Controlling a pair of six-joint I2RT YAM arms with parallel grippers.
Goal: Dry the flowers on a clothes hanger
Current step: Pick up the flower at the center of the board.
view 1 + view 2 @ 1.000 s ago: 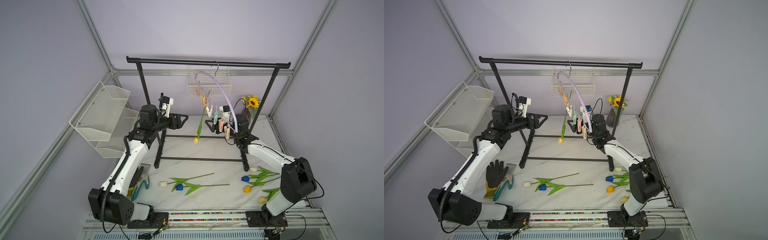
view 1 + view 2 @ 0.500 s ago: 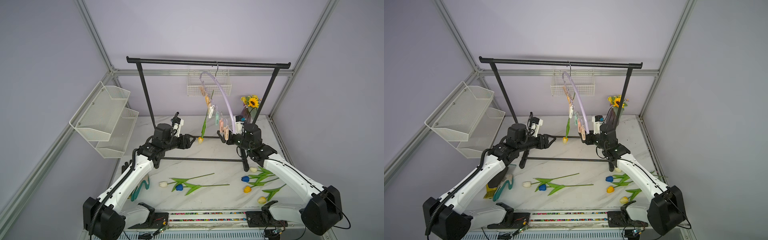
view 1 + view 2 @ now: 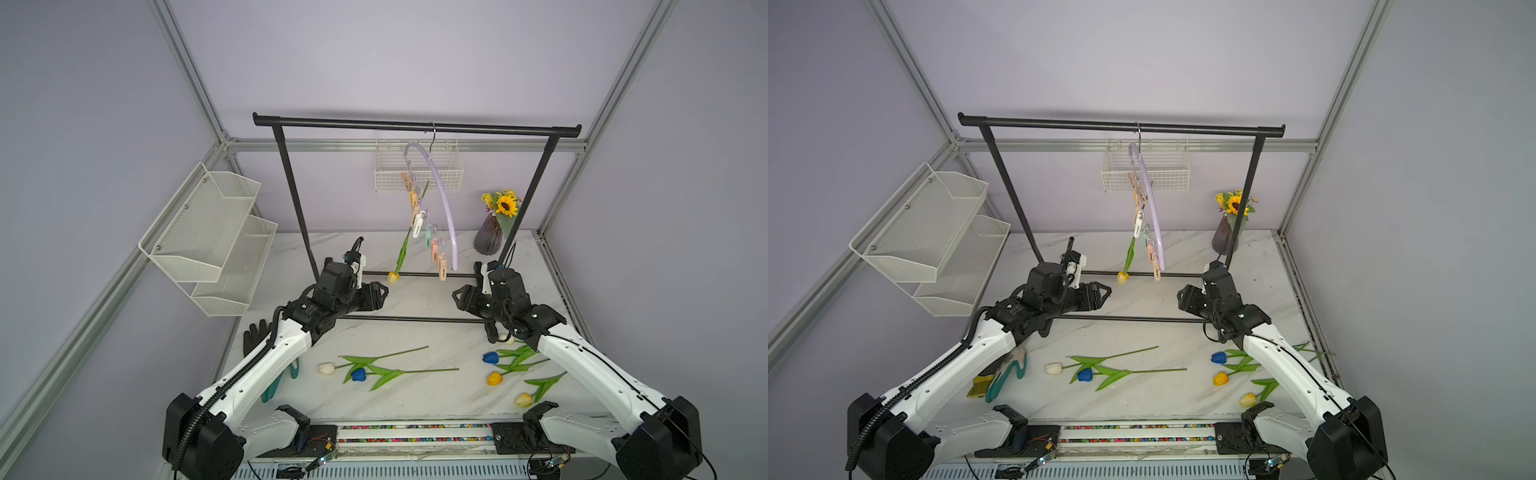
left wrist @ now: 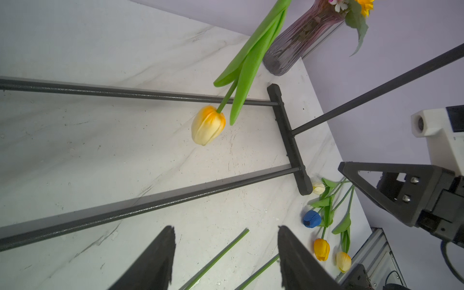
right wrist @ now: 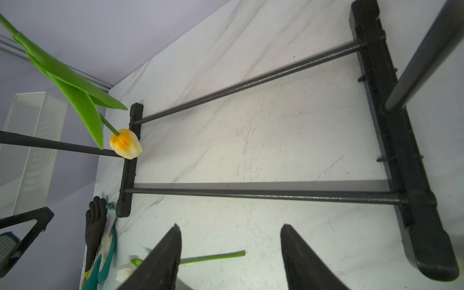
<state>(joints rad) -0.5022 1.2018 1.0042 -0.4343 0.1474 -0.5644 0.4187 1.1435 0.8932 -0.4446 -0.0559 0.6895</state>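
Note:
The lilac clothes hanger (image 3: 445,208) hangs by its hook from the rack's top bar in both top views. One flower is clipped in a tan clothespin (image 3: 417,226) and hangs head down, its yellow-orange head (image 3: 393,277) (image 4: 208,128) (image 5: 125,143) above the table. Other flowers lie on the table: a white and blue pair (image 3: 357,374) in the middle, several (image 3: 494,378) under my right arm. My left gripper (image 3: 382,291) (image 4: 226,228) and right gripper (image 3: 457,296) (image 5: 231,226) face each other below the hanger, apart from it, both open and holding nothing.
The black garment rack (image 3: 415,124) stands mid-table, its base bars (image 3: 415,319) under both grippers. A sunflower vase (image 3: 490,239) sits back right. White mesh shelves (image 3: 208,232) and a wire basket (image 3: 417,174) hang on the walls. Gloves (image 3: 1005,370) lie under my left arm.
Both arms have dropped and pulled back from the hanger toward the front. The hanger has swung a little; the clipped flower stays on it.

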